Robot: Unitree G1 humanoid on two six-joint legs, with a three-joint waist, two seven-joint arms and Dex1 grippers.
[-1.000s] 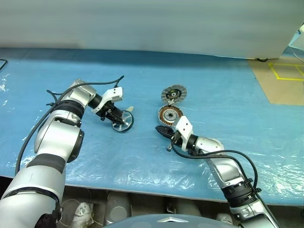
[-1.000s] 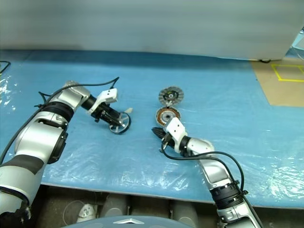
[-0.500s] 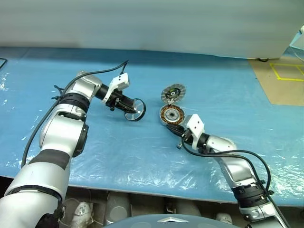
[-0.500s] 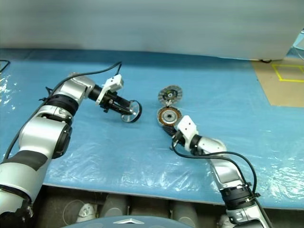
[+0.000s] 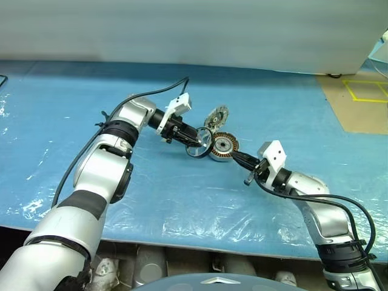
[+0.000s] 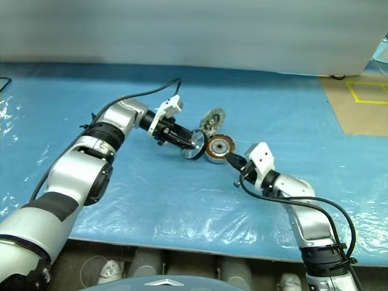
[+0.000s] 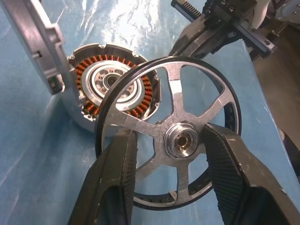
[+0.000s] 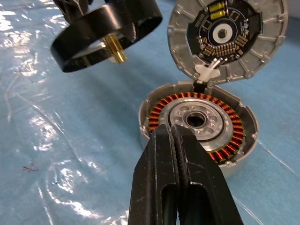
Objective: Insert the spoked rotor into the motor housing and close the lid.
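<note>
My right gripper (image 5: 237,159) lies low over the blue plastic-covered tabletop (image 5: 182,200), its two black fingers (image 8: 180,187) pressed together with nothing between them, their tips right at the near rim of the motor housing (image 5: 222,147). The housing, a shallow silver can, sits on the tabletop with its open side turned up, a ring of copper-coloured windings (image 8: 225,119) showing around a silver centre. Just beside it, on my left, my left gripper (image 5: 197,141) holds the spoked rotor (image 5: 200,143) clear of the sheet, the dark-rimmed wheel tilted on edge with its silver spokes and central hub (image 7: 182,142) facing the wrist camera. In the left wrist view the two fingers (image 7: 117,183) stand either side of the hub, reaching through the gaps between the spokes; whether they press on the hub itself I cannot tell. A short brass-coloured shaft (image 8: 115,48) juts from the rotor's other face, seen in the right wrist view. At the far side of the housing the lid (image 5: 216,116) stands tilted up on edge, attached at the housing's far rim by a small white piece (image 8: 207,71), its inner face carrying a dark circuit board (image 8: 225,30).
</note>
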